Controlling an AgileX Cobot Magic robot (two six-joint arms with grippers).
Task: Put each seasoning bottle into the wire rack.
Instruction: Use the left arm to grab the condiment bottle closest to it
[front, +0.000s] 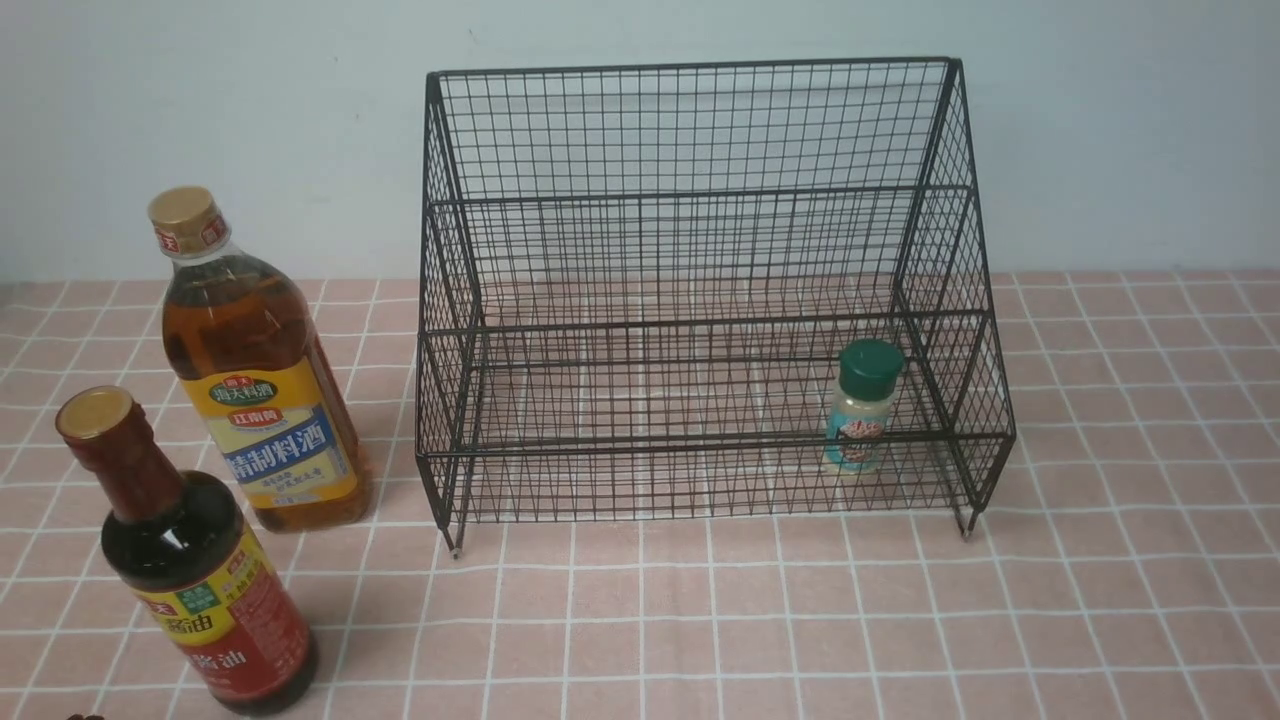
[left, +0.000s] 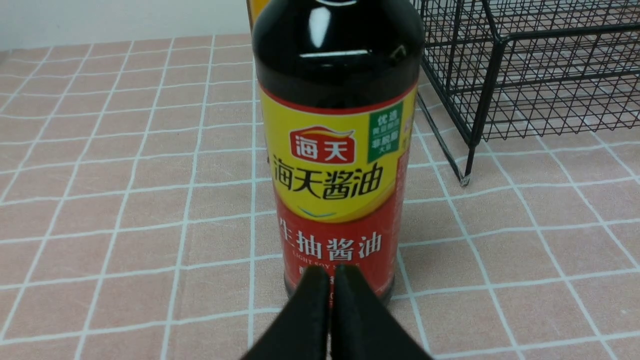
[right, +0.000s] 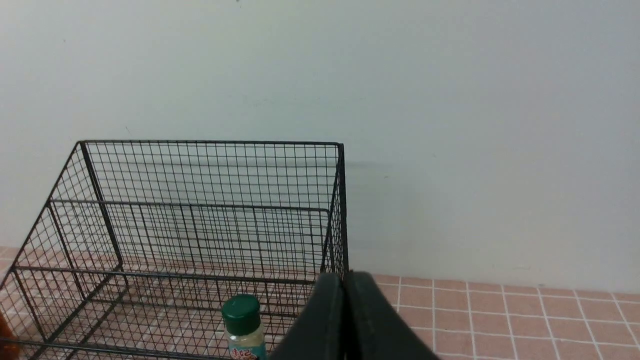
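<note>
The black wire rack (front: 700, 250) stands at the back centre. The green-capped shaker jar (front: 862, 408) stands upright in its lower tier at the right; it also shows in the right wrist view (right: 243, 325). The tall amber bottle (front: 255, 370) and the dark soy-sauce bottle (front: 190, 560) stand upright on the table left of the rack. In the left wrist view my left gripper (left: 332, 270) is shut and empty just before the soy-sauce bottle (left: 337, 150). My right gripper (right: 344, 276) is shut and empty, raised before the rack's right side (right: 200, 215). Neither gripper shows in the front view.
The table is covered with a pink checked cloth (front: 800, 620). A pale wall (front: 1100, 130) runs close behind the rack. The rack's front left leg (left: 466, 172) stands on the cloth to the right of the soy-sauce bottle.
</note>
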